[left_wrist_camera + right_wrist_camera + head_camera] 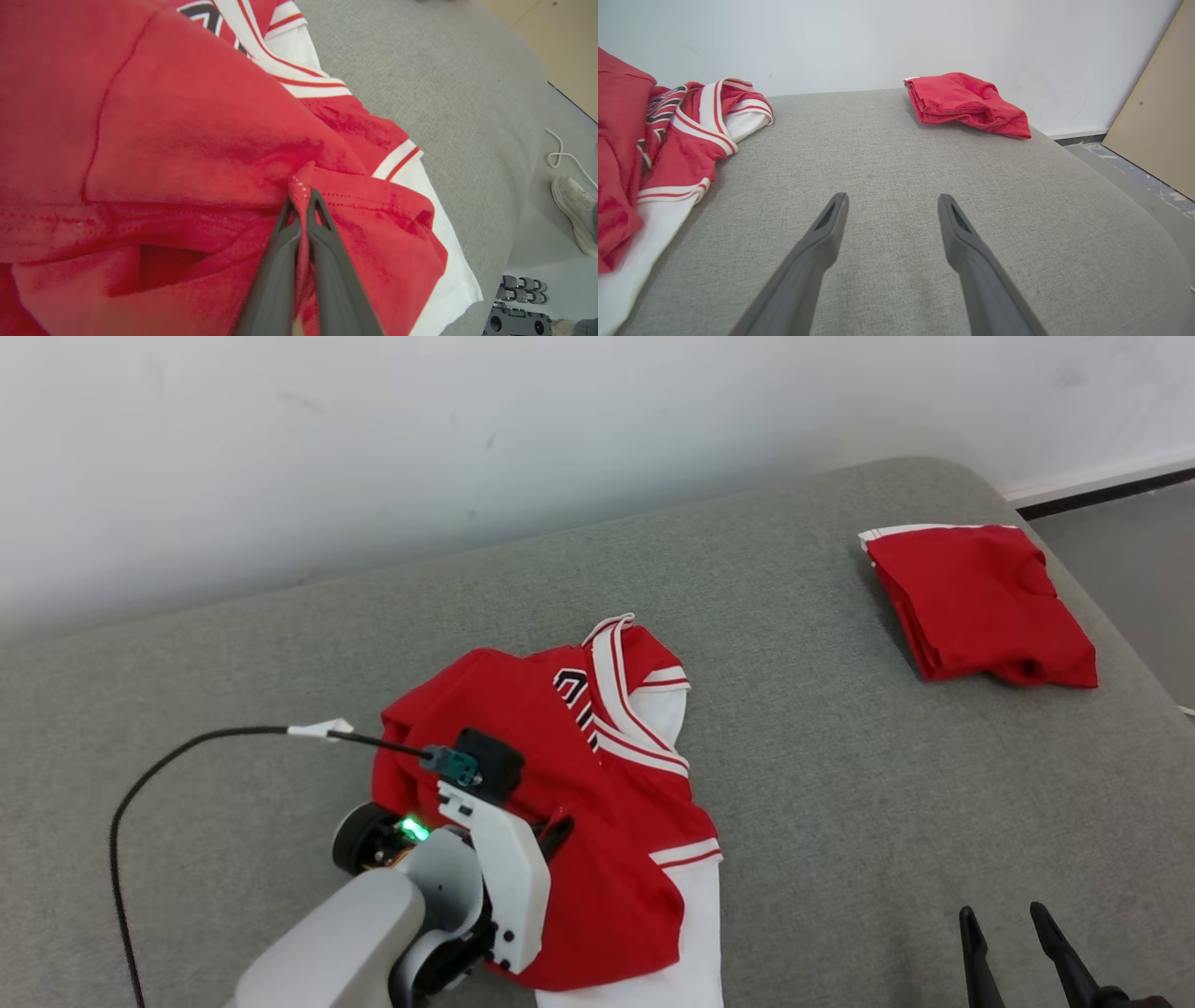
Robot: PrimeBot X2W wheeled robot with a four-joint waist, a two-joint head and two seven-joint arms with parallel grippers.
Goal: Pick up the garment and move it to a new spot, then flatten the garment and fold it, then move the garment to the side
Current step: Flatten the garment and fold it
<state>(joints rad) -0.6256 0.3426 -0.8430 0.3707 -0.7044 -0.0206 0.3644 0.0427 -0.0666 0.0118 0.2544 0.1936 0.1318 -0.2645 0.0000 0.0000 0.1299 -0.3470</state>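
Red-and-white garment (597,821): crumpled mid grey upholstered surface (822,784), bare room to its right. Left gripper (302,196): angled down, fingers pinching a red fold. Right gripper (893,198): low, fingers spread, empty.

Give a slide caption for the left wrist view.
Left end effector shut on a fold of the red-and-white jersey, on a grey cushion.

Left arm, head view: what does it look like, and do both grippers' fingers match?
Pale grey forearm, white wrist bracket, black camera block with teal plug, black cable with white tag, green light. Left gripper and right gripper match: long, dark grey, tapered fingers, slotted near the tips.
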